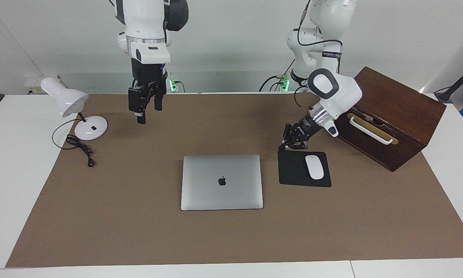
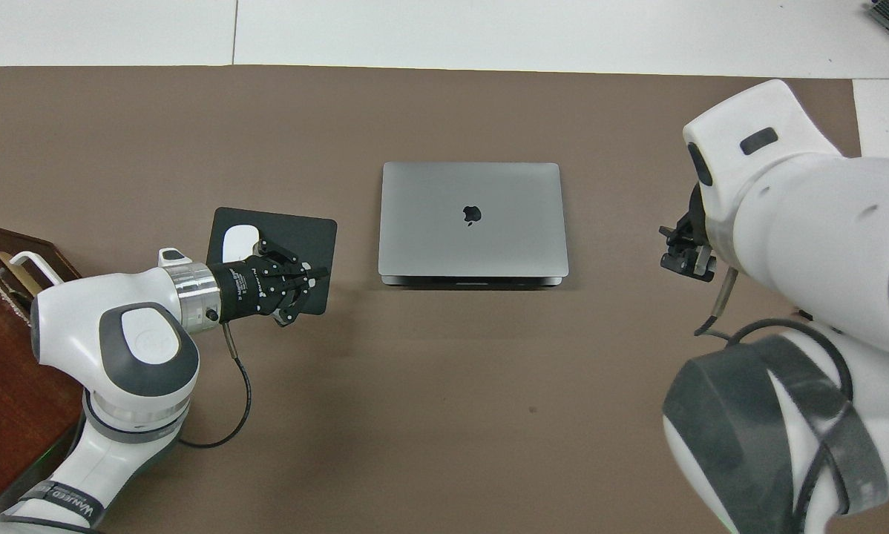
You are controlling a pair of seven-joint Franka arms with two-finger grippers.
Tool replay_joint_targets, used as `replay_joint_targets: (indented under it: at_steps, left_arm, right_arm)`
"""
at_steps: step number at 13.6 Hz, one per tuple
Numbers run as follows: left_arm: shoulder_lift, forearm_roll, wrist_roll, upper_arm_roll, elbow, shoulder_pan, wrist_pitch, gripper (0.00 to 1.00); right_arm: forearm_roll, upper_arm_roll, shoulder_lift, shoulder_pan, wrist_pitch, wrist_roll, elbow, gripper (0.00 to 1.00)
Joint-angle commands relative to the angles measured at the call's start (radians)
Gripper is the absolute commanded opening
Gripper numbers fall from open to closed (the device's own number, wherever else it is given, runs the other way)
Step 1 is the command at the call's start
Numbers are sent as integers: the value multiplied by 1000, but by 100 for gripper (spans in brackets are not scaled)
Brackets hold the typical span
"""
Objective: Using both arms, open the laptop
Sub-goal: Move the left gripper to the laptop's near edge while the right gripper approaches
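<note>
We see the laptop [image 1: 222, 182] lying closed mid-desk, beside the mouse pad [image 1: 293, 170]. The left gripper [image 1: 282, 146], pressed together, hangs over that pad's edge. The right gripper [image 1: 146, 112], fingers spread, hovers above bare mat [image 1: 138, 200], likely both approaching.

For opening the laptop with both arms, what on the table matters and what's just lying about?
Belongs to the job:
laptop, lid closed
left gripper
right gripper

Lying about:
mouse pad
white mouse
desk lamp
wooden box

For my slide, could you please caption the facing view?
Closed laptop on the table, both grippers raised, neither touching it.
</note>
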Motion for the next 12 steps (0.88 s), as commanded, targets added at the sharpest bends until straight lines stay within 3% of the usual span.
replay_joint_targets:
  at_steps: [1, 5, 9, 12]
  left_arm:
    - [54, -131, 84, 7, -2, -32, 20, 0]
    - [104, -309, 148, 7, 8, -68, 20, 0]
    - [119, -389, 168, 8, 29, -104, 43, 0]
    - [134, -479, 304, 8, 34, -146, 71, 0]
  right_arm:
    - [-24, -3, -36, 29, 28, -12, -71, 100]
    - [-91, -1, -21, 99, 60, 72, -109, 100]
    - [-114, -1, -5, 122, 131, 100, -163, 100]
    - [-128, -1, 28, 159, 139, 182, -165, 100]
